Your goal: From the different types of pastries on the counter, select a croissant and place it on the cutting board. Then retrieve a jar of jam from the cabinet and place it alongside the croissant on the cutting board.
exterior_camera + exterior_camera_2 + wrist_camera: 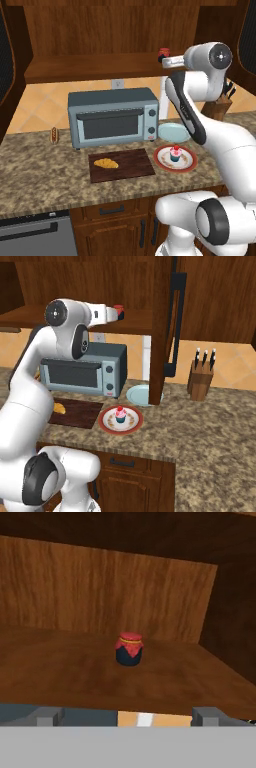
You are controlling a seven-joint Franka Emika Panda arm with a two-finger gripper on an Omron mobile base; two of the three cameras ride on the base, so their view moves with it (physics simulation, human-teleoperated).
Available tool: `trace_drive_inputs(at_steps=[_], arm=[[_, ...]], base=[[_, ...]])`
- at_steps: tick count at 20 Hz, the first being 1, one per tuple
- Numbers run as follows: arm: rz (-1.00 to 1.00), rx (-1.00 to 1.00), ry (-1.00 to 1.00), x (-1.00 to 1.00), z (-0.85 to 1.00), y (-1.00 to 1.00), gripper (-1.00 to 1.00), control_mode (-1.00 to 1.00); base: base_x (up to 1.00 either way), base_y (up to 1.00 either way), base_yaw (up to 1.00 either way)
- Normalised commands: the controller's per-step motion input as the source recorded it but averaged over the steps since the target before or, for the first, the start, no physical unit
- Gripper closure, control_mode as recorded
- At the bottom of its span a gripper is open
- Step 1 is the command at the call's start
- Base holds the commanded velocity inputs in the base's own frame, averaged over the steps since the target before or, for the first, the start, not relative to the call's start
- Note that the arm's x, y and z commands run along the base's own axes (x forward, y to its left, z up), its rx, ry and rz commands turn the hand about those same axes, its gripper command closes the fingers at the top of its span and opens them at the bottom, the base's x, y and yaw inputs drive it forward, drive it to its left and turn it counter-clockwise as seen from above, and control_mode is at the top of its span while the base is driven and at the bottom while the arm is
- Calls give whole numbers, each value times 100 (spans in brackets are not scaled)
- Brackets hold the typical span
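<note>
The golden croissant (106, 163) lies on the left part of the dark wooden cutting board (131, 165), in front of the toaster oven on the granite counter (40, 170). The jar of jam (129, 648), dark with a red cloth top, stands on the cabinet shelf (60, 667); the base views show the jar of jam (163, 52) (118, 308) at the shelf's right end. My gripper (127, 716) is raised to shelf height, open, pointing at the jar and still short of it, with nothing between the fingers (46, 714). The white hand (107, 312) sits just before the jar.
A grey toaster oven (112, 116) stands behind the board. A pink cupcake (175, 154) sits on a red-rimmed plate (187, 162), a pale blue plate (173, 132) behind it. A hot-dog bun (54, 134) lies at the left, a knife block (201, 378) at the right. The cabinet door (167, 321) hangs open.
</note>
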Motion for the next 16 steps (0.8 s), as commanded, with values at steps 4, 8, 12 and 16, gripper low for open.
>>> trace_drive_inputs(at_steps=[4, 8, 12, 16], arm=[[0, 0, 0, 11, 0, 0, -100, -100], [0, 0, 1, 55, 0, 0, -100, -100], [0, 0, 8, 73, 0, 0, -100, -100], [0, 0, 13, 67, 0, 0, -100, -100]], base=[[0, 0, 0], [0, 0, 0], [0, 0, 0], [0, 0, 0]])
